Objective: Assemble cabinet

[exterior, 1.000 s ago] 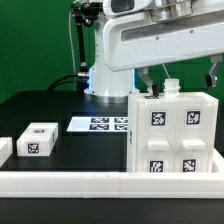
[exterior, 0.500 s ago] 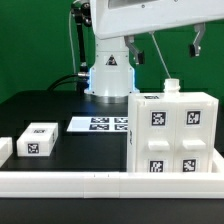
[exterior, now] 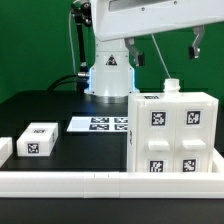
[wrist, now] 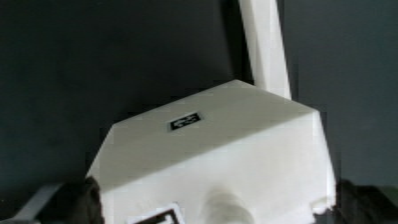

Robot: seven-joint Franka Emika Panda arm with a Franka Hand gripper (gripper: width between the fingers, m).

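The two dark fingers (exterior: 197, 45) of the robot's gripper (exterior: 168, 52) are seen spread wide apart, and nothing is held between them. They are held in the air above the cabinet (exterior: 172, 135), a large white boxy plastic body with four black-and-white square tags on its face, and it is not touched by them. In the wrist view, the cabinet's white top (wrist: 214, 150) is seen between the two fingertips, and a small dark mark is carried on it. A small white stub (exterior: 170, 88) is seen standing on the cabinet's top. The cabinet is set upright on the black table (exterior: 60, 105), at the exterior view's right, just behind a long white rail (exterior: 80, 182). The thin flat white marker board (exterior: 98, 124) is found beside the cabinet, toward the exterior view's left. Further to that side a small white block (exterior: 37, 139) with two tags is laid. The arm's white base (exterior: 108, 70) is seen behind.
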